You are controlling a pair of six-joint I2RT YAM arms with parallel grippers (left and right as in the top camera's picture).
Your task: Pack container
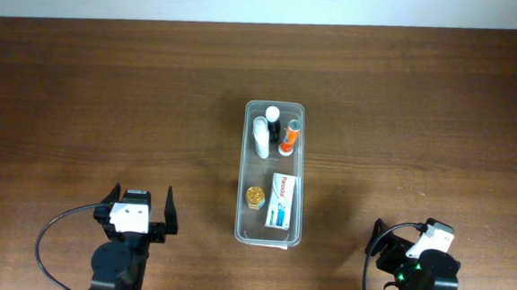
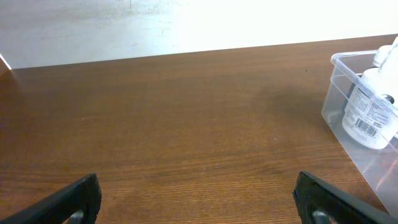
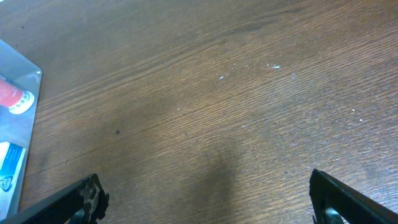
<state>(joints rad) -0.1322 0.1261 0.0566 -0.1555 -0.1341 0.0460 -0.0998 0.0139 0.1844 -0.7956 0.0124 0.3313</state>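
Observation:
The clear plastic container (image 1: 243,167) stands lengthwise at the table's middle. Inside lie a white bottle (image 1: 261,136), a black-and-white bottle (image 1: 272,122), an orange-and-white tube (image 1: 290,136), a gold round item (image 1: 254,197) and a white-and-blue box (image 1: 281,200). My left gripper (image 1: 141,203) is open and empty at the front left, well left of the container. Its view shows the container's corner (image 2: 339,74) with the white bottle (image 2: 367,115) at the right edge. My right gripper (image 1: 395,232) is open and empty at the front right. Its view shows the container's edge (image 3: 28,134) at far left.
The dark wooden table (image 1: 108,100) spreads all round the container. A pale wall strip (image 1: 249,0) borders the far edge. Cables trail from both wrist cameras at the front edge.

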